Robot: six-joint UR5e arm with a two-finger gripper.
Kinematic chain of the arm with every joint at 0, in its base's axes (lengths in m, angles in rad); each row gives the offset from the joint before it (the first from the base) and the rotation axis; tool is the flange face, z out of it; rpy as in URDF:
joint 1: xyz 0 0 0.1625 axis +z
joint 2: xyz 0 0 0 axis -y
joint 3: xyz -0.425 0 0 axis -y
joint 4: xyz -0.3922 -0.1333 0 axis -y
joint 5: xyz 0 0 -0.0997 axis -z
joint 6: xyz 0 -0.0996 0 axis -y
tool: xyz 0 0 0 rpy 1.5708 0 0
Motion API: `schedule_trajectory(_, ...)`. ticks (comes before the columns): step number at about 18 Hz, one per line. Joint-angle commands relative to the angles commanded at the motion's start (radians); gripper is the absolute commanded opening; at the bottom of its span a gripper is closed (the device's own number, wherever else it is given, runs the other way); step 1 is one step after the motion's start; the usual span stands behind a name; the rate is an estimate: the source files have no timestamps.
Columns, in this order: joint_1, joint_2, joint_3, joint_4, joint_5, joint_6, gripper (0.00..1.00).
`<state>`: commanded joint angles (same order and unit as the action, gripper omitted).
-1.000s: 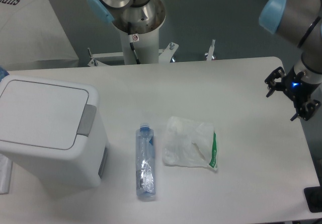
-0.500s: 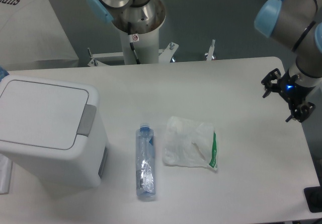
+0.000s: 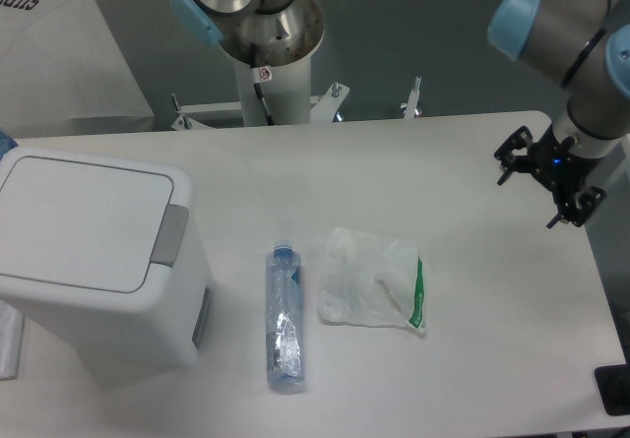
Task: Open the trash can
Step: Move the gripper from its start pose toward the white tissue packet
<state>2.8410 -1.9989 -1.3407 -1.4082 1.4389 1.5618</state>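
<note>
The trash can (image 3: 94, 251) is seen at the left end of the counter (image 3: 472, 359), its left side cut off by the frame edge. Boxy white plastic, rounded corners; flat lid shut and lying level. Long axis of the lid runs roughly left to right across the view, slightly skewed. The grey rectangular push tab (image 3: 169, 234) is set on the right edge of the lid, facing the middle of the counter. A grey panel is noted lower on the same right wall. Just right of the can a clear plastic bottle (image 3: 283, 317) lies flat, blue cap pointing away from the viewer; beside that, a crumpled clear bag (image 3: 372, 281) with a green strip. The pincer (image 3: 539, 187) hangs over the far right edge of the counter, well apart from the can, fingers spread, nothing held.
</note>
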Motion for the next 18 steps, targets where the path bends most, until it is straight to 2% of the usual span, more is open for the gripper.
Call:
schedule_trajectory(5, -0.066, 0.009, -0.002, -0.002, -0.081, -0.287, 1.0)
schedule_trajectory(8, -0.113, 0.014, -0.003, -0.006, -0.095, -0.376, 1.0)
schedule_trajectory(12, -0.149, 0.031, -0.005, 0.002, -0.253, -0.518, 1.0)
schedule_trajectory(18, -0.209, 0.064, 0.006, 0.002, -0.385, -0.681, 1.0)
